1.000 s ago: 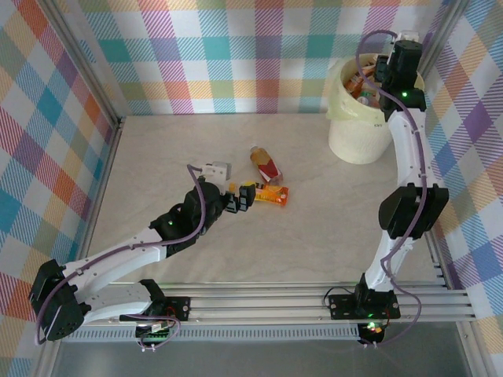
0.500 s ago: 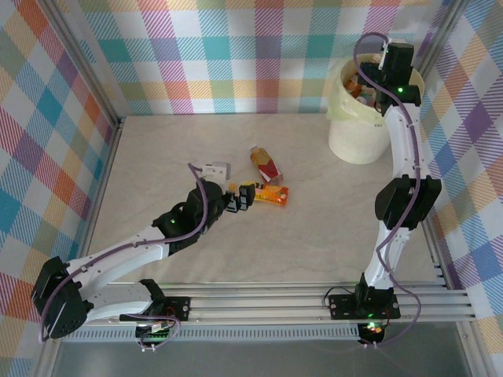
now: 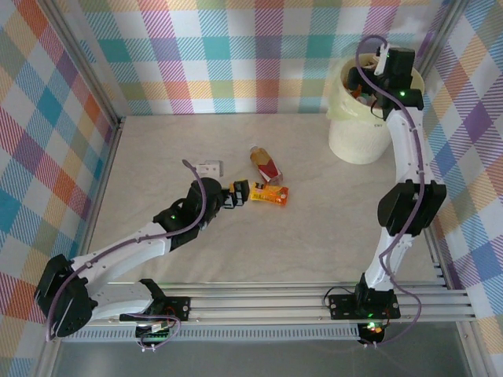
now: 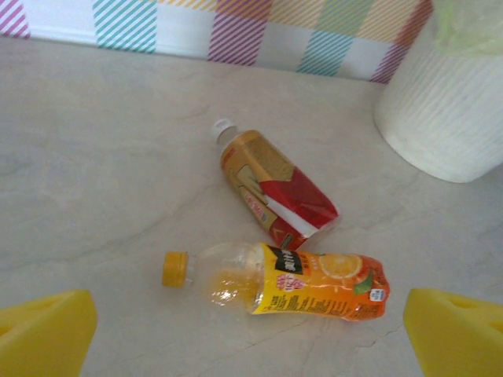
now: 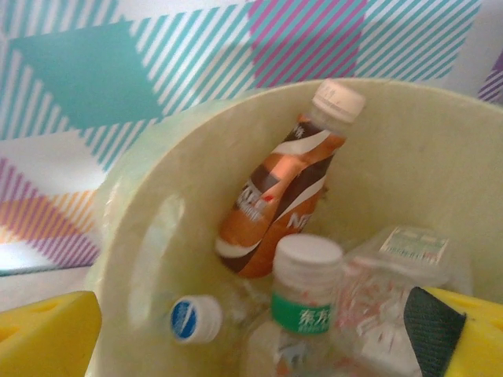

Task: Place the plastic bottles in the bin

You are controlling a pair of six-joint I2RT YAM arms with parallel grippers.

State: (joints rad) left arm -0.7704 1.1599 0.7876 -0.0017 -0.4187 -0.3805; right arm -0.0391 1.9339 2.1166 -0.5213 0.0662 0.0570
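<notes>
Faces the orange-label bottle point(image 4: 314, 284), lying nine-to-three at twelve o'clock, with the nearer left gripper point(image 4: 250, 336) spread wide; holds the right gripper point(image 5: 251, 334) spread over the bin point(image 5: 149, 228).

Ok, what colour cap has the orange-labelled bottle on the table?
Yellow cap; best in left wrist view.

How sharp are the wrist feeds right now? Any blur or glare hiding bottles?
Left wrist: even light, orange-label bottle and red-label bottle crisp. Right wrist: soft focus, brown bottle readable, clear bottles beneath smeared; pale glare streak on the bin wall.
</notes>
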